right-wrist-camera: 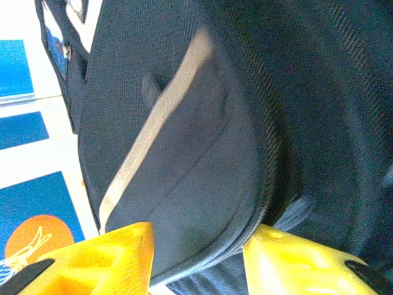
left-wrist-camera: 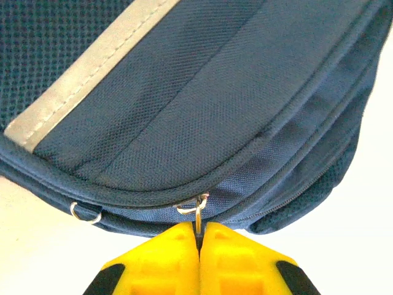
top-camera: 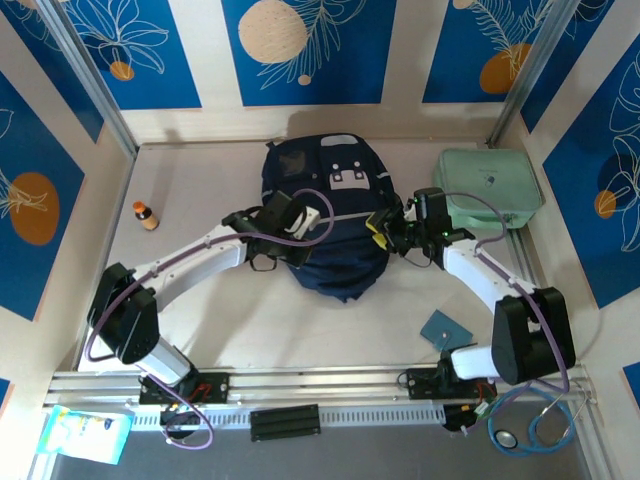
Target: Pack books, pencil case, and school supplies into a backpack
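- Backpack (top-camera: 330, 250) of navy fabric lies flat at the middle of the top view, its grey-patched front pocket facing up and toward the upper part of the frame.
- We see the left gripper (top-camera: 318, 218) reaching in from the lower left and resting on the backpack's left half.
- In the left wrist view the left gripper (left-wrist-camera: 198, 236) has its yellow fingers pressed together at the bottom centre, clenched on a small metal zipper pull (left-wrist-camera: 199, 212) that hangs from the bag's curved seam.
- A second metal ring (left-wrist-camera: 86, 213) sits on the same seam toward the lower left, and the pale grey stripe (left-wrist-camera: 92, 67) runs diagonally across the upper left.
- We find the right gripper (top-camera: 380, 228) at the backpack's right edge in the top view.
- In the right wrist view the right gripper (right-wrist-camera: 199, 230) stands with its yellow fingers wide apart, the edge of the backpack (right-wrist-camera: 202, 141) between them but not pinched, so it does not grasp the bag yet.
- A teal-blue square booklet (top-camera: 447, 328) lies on the table (top-camera: 200, 300) at the lower right, well apart from the bag.
- A mint-green case (top-camera: 490, 190) sits at the upper right, just beside the right gripper's arm.
- A small orange-capped bottle (top-camera: 146, 215) stands at the left.
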{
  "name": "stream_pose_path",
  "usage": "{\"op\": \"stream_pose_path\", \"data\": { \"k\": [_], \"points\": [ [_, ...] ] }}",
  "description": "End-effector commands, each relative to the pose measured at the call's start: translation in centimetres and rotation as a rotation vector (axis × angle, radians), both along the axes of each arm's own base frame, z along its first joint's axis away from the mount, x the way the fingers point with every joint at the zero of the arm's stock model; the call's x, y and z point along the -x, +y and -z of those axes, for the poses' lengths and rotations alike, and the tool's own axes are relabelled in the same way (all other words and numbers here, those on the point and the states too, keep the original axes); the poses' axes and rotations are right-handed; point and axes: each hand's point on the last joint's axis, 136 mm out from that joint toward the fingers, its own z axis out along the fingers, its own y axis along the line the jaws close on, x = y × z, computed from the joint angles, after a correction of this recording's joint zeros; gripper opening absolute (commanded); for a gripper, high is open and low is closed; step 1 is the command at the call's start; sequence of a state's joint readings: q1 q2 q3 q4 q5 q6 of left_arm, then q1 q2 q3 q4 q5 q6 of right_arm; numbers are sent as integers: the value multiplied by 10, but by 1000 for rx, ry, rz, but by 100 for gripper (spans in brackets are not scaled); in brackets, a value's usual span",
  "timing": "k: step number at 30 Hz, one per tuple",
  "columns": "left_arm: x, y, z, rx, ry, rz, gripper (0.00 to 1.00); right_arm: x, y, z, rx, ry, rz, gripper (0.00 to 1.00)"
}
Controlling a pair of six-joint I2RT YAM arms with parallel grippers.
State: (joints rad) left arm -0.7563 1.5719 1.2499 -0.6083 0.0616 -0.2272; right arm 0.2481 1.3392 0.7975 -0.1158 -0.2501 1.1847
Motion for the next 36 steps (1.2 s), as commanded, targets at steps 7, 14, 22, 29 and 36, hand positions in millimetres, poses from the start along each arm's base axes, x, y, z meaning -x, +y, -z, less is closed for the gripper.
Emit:
{"op": "stream_pose_path", "data": {
  "k": [7,14,22,29,36],
  "points": [
    [3,-38,-13,33,-7,84,0,26,27,10,-119,124,16,44],
    [7,-37,-12,29,4,82,0,15,24,7,-67,76,9,37],
    [9,-34,-8,7,20,78,0,0,29,12,-80,81,-8,27],
    [8,0,0,-143,1,32,0,-9,13,5,-15,47,7,15],
    [-6,40,7,-180,-2,-51,0,-11,10,2,-6,32,6,13]
  ]
}}
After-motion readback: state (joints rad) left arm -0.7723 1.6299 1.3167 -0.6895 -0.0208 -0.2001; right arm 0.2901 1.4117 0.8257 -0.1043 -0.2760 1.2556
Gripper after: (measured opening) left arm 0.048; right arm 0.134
